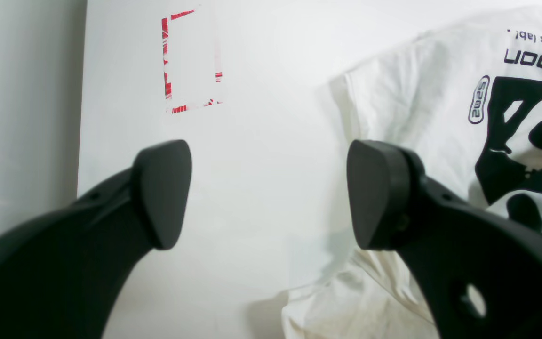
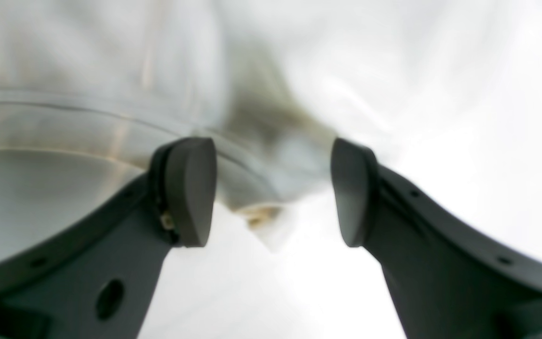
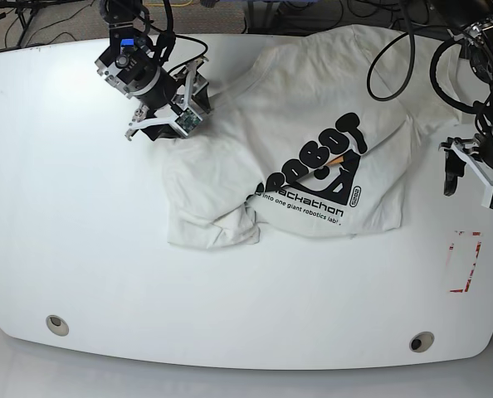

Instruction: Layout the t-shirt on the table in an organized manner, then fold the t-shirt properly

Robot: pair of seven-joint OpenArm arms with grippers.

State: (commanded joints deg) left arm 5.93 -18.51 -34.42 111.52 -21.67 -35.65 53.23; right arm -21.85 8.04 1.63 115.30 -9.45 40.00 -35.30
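Observation:
The white t-shirt [image 3: 313, 99] lies crumpled and partly bunched in the middle of the table [image 3: 80, 249], with its black lettering and orange graphic facing up. My right gripper [image 3: 170, 116] is at the shirt's upper left edge. In the right wrist view it [image 2: 273, 188] is open, with a blurred fold of the t-shirt [image 2: 87, 70] hem between its fingers. My left gripper [image 3: 471, 184] hangs right of the shirt. Seen from the left wrist, it [image 1: 271, 193] is open over bare table [image 1: 261, 141], and the t-shirt [image 1: 417, 94] lies beside its right finger.
A red tape outline [image 3: 465, 261] marks the table's right side, also in the left wrist view as a red tape outline [image 1: 191, 61] near the table edge. Two round holes [image 3: 56, 324] [image 3: 421, 341] sit near the front edge. Cables run behind the table's far edge.

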